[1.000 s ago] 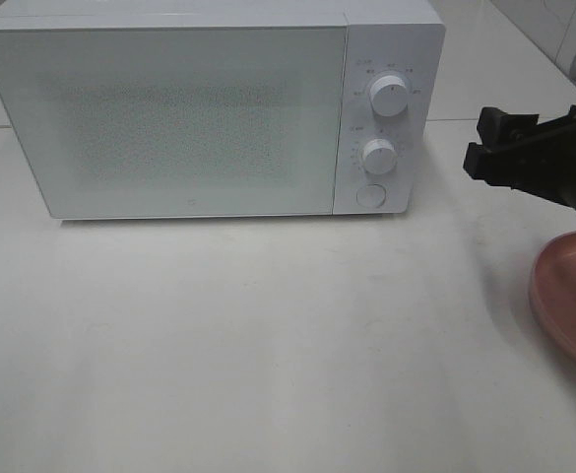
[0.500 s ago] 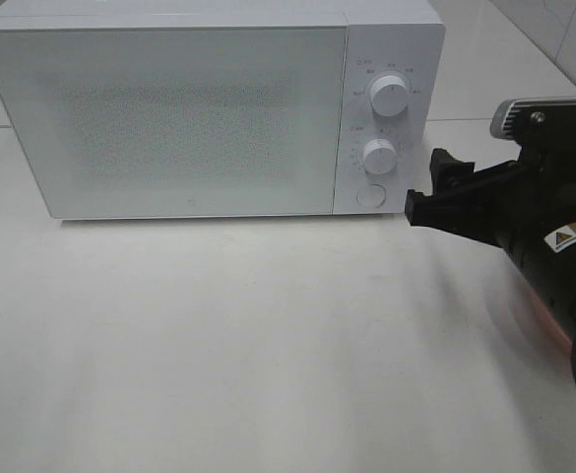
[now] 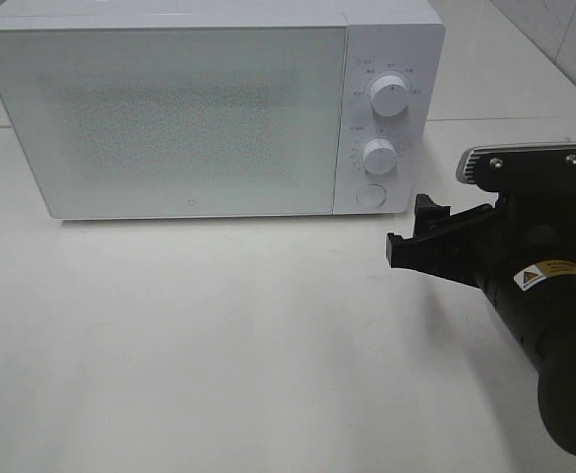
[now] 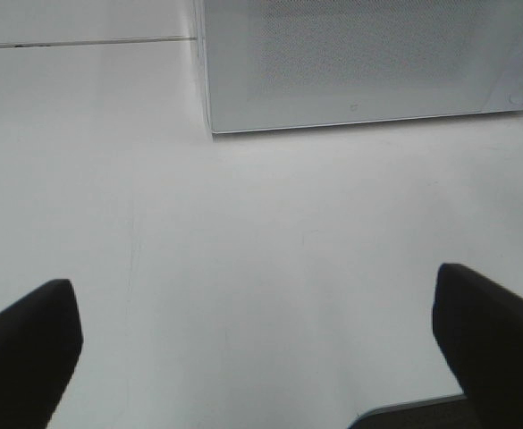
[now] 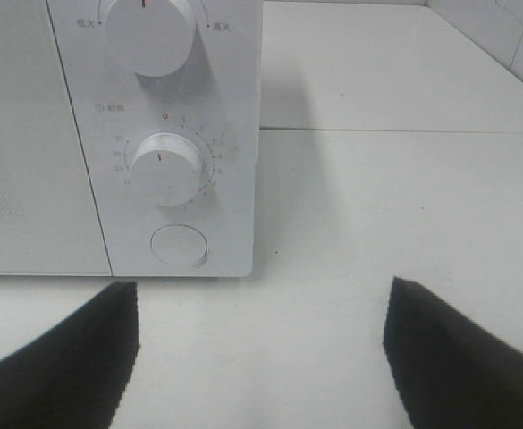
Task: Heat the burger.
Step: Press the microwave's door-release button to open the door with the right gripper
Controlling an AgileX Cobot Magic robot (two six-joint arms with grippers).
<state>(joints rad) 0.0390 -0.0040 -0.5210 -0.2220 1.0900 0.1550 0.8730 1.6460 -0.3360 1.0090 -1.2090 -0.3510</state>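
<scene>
Your right gripper (image 3: 411, 235) stood with its jaws wide apart and nothing between them. It was low over the white table (image 3: 219, 345), pointing toward the control panel of the microwave (image 3: 169, 118) and clear of it. From its wrist camera you had the round button (image 5: 179, 244) straight ahead between the two dark fingers (image 5: 64, 366). The lower knob (image 5: 164, 168) sat above that, and the upper knob (image 5: 149, 31) was cut off by the frame. Your left gripper (image 4: 257, 357) was spread just as wide and held nothing, with bare table under it and the microwave's other front corner well ahead. The door (image 3: 160, 123) was closed and its frosted panel hid the inside. The burger showed in none of your views, so I could not tell where it was.
</scene>
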